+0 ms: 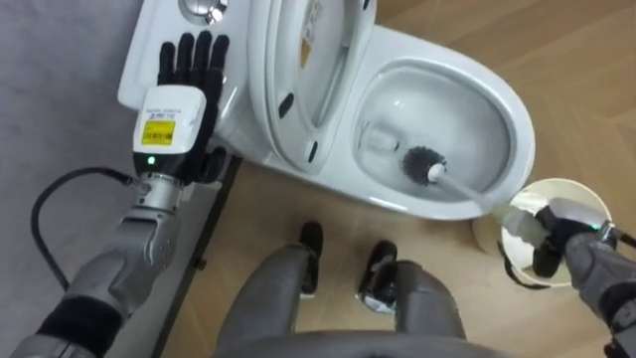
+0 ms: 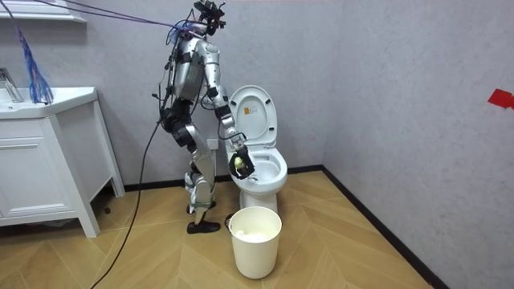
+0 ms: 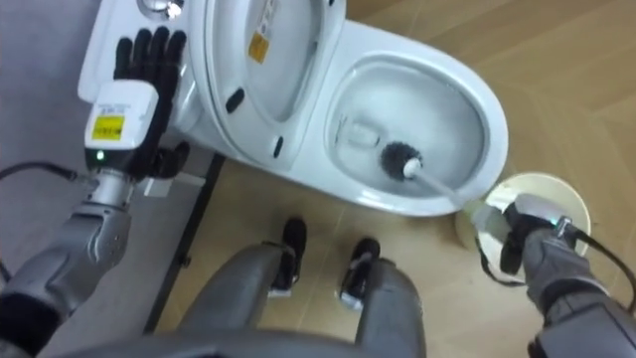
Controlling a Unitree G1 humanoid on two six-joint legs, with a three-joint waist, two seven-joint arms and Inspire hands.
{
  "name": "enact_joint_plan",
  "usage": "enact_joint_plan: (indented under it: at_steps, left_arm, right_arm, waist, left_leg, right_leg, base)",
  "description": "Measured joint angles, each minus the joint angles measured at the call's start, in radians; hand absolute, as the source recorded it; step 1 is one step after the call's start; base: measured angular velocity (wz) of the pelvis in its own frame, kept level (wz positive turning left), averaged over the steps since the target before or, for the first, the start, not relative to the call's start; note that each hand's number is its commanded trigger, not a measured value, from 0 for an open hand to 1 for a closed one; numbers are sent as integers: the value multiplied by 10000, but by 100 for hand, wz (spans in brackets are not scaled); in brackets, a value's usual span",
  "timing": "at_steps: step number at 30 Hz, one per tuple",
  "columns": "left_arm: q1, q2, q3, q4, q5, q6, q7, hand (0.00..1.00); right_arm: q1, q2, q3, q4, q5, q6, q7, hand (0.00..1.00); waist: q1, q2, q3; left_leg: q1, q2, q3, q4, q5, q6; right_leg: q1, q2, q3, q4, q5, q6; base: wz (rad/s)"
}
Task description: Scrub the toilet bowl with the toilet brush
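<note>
Scrubbing is the step we judge to be in hand. In the left eye view the brush (image 1: pixel 425 164) has its dark bristle head down inside the toilet bowl (image 1: pixel 517 111), at the near side, and its pale handle runs out over the rim to the right robot hand (image 1: pixel 549 237), whose fingers are curled round the handle's end; the left robot hand (image 1: pixel 187 85) lies with straight fingers flat on the cistern (image 1: pixel 144 50), holding nothing; a pale bin (image 1: pixel 581 189) shows below the right robot hand. In the room view the robot stands just beside the toilet, on the room view's left of it, leaning over with its right arm reaching to the bowl; the bin stands on the wooden floor (image 2: pixel 361 241) in front, near the toilet but apart from it. In the right eye view the raised seat and lid (image 3: pixel 263 70) stand clear of the brush; we judge the next move calls for sweeping the bristles round the inner wall and under the rim, with a firm grip so the long handle doesn't twist, and the head held low so nothing flicks out.
</note>
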Motion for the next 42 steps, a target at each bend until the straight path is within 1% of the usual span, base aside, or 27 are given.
enact_joint_plan:
  at_steps: [1,2,3,4,5,6,9,10,12,14,15,16,17,18,20,23,28,30,31,32,34,36,37,38,39,41,42]
  left_arm:
    - [-33,-10,-16,-5,-39,0,35,0]
    - [-106,-21,-32,-13,-63,0,122,0]
    - [-234,-20,-95,-13,-128,3,190,0]
    - [-306,-20,-114,-14,-132,3,215,0]
    - [-443,-18,-165,-14,-131,9,307,0]
    - [-564,-13,-201,-26,-131,12,378,0]
    - [-910,24,-281,-34,-131,9,569,0]
    - [-964,34,-311,-22,-135,9,591,0]
    - [-1277,126,-496,111,-158,9,658,0]
    - [-1462,145,-550,77,-311,-9,802,0]
    - [-1596,161,-538,56,-314,-69,988,0]
    - [-1648,188,-521,50,-313,-103,1107,0]
    - [-1701,196,-450,-4,-309,-118,1342,0]
    - [-1712,203,-373,-144,-309,-116,1390,0]
    - [-1731,276,-364,-249,-310,-112,1377,0]
    - [-1756,451,-363,-257,-310,-98,1297,0]
    - [-1680,499,-357,-153,-310,93,1220,0]
    - [-1616,526,-355,-146,-306,101,1200,0]
    - [-1618,526,-356,-147,-304,97,1197,0]
    - [-1623,550,-359,-155,-299,79,1180,0]
    - [-1619,555,-397,-166,-305,70,1024,0]
    - [-1600,556,-472,-99,-309,31,749,0]
    - [-1599,554,-514,-60,-324,18,697,0]
    - [-1598,549,-614,99,-349,-40,662,0]
    - [-1596,550,-694,233,-538,-152,606,0]
    - [-1586,541,-820,406,-904,-278,628,0]
    - [-1584,546,-886,439,-1201,-342,684,0]
  right_arm:
    - [-67,-1,0,1,0,3,-19,100]
    - [-221,-13,0,-4,2,6,-100,100]
    - [-367,-28,1,-10,15,10,-239,100]
    - [-449,-39,0,-18,8,12,-297,100]
    - [-662,-75,0,-19,-45,8,-378,100]
    - [-902,-110,4,-8,-60,7,-451,100]
    - [-1640,-221,100,-48,-325,6,-732,100]
    - [-1775,-231,169,-54,-331,5,-829,100]
    - [-2268,-243,369,-129,-386,1,-1130,100]
    - [-2630,-320,681,-143,-523,13,-1215,100]
    - [-2747,-409,670,-175,-705,24,-1316,100]
    - [-2795,-440,669,-187,-820,19,-1382,100]
    - [-2896,-485,669,-234,-920,14,-1489,100]
    - [-2940,-574,666,-323,-1025,20,-1562,100]
    - [-2954,-684,665,-518,-1137,98,-1685,100]
    - [-3123,-703,665,-577,-1483,233,-1730,100]
    - [-3131,-696,849,-1019,-2288,582,-1752,100]
    - [-2991,-737,1110,-1539,-2914,800,-1660,100]
    - [-2920,-753,1126,-1686,-3138,831,-1590,100]
    - [-2803,-776,1304,-1942,-3519,892,-1463,100]
    - [-2546,-795,1560,-2315,-3948,900,-1229,100]
    - [-2172,-828,2002,-2578,-4177,1013,-903,100]
    - [-2085,-831,2059,-2579,-4179,1076,-851,100]
    - [-1869,-834,2071,-2575,-4180,1192,-800,100]
    - [-1646,-833,2064,-2582,-4171,1260,-793,100]
    - [-1480,-823,2061,-2633,-4144,1302,-725,100]
    - [-1424,-820,2059,-2724,-4144,1326,-695,100]
  waist:
    - [28,8,14]
    - [60,-9,55]
    - [80,-60,143]
    - [97,-63,163]
    - [132,-128,217]
    - [190,-95,209]
    - [326,-123,259]
    - [346,-124,261]
    - [486,-260,355]
    - [509,-352,410]
    - [513,-372,422]
    - [513,-455,465]
    - [517,-593,529]
    - [483,-653,538]
    - [479,-676,529]
    - [476,-723,520]
    - [520,-719,517]
    - [590,-694,494]
    - [641,-681,485]
    - [695,-664,455]
    - [749,-592,412]
    - [833,-356,266]
    - [852,-290,226]
    - [865,-82,140]
    - [891,58,134]
    - [890,192,132]
    - [879,212,136]
  left_leg:
    - [-36,1,29,33,0,0]
    - [-109,-24,40,33,0,0]
    - [-210,-72,34,67,5,-3]
    - [-283,-105,27,112,11,-9]
    - [-494,-162,28,231,11,-9]
    - [-716,-176,29,349,14,-13]
    - [-1185,-198,36,607,34,-44]
    - [-1234,-193,33,648,38,-51]
    - [-1298,-203,47,765,40,-61]
    - [-1495,-191,31,939,48,-74]
    - [-1661,-153,48,1043,51,-80]
    - [-1711,-157,79,1064,52,-84]
    - [-1828,-143,93,1104,69,-109]
    - [-1991,-126,81,1234,71,-113]
    - [-2158,-108,74,1427,69,-110]
    - [-2249,-118,86,1452,72,-105]
    - [-2300,-134,76,1534,60,-98]
    - [-2364,-132,1,1536,74,-120]
    - [-2384,-118,-44,1535,85,-136]
    - [-2425,-109,-150,1541,104,-167]
    - [-2421,-92,-200,1606,108,-177]
    - [-2412,-59,-297,1613,91,-191]
    - [-2411,-59,-327,1619,83,-195]
    - [-2385,-63,-449,1617,74,-207]
    - [-2263,-61,-485,1590,61,-218]
    - [-2149,-62,-513,1533,51,-231]
    - [-2118,-70,-511,1446,71,-259]
  right_leg:
    - [-45,-17,0,44,-21,-7]
    - [-157,-81,-26,166,-86,-33]
    - [-309,-161,-36,317,-164,-38]
    - [-414,-209,-34,421,-218,-42]
    - [-661,-327,-42,688,-320,-66]
    - [-878,-377,-66,851,-361,-94]
    - [-1378,-463,-71,1229,-441,-179]
    - [-1417,-464,-81,1261,-446,-190]
    - [-1522,-515,-70,1468,-521,-247]
    - [-1644,-541,-150,1594,-564,-292]
    - [-1764,-531,-189,1666,-574,-318]
    - [-1848,-555,-170,1750,-592,-341]
    - [-1983,-563,-172,1820,-596,-365]
    - [-2088,-564,-215,1897,-599,-384]
    - [-2187,-563,-250,1982,-601,-394]
    - [-2305,-595,-240,2074,-594,-405]
    - [-2317,-631,-281,2209,-572,-436]
    - [-2311,-570,-395,2120,-538,-480]
    - [-2298,-528,-431,2052,-503,-490]
    - [-2292,-473,-494,1974,-447,-516]
    - [-2226,-446,-549,1966,-439,-521]
    - [-2079,-404,-705,1843,-437,-524]
    - [-2057,-401,-736,1822,-438,-524]
    - [-1927,-358,-855,1698,-428,-516]
    - [-1766,-342,-895,1646,-430,-507]
    - [-1656,-318,-894,1595,-460,-486]
    - [-1656,-328,-893,1577,-475,-505]
  base:
    - [6]
    - [9]
    - [12]
    - [16]
    - [12]
    - [13]
    - [9]
    - [5]
    - [5]
    - [10]
    - [12]
    - [5]
    - [3]
    - [3]
    - [4]
    - [0]
    - [0]
    - [2]
    - [0]
    - [4]
    - [8]
    - [9]
    - [11]
    - [11]
    - [11]
    - [3]
    - [0]
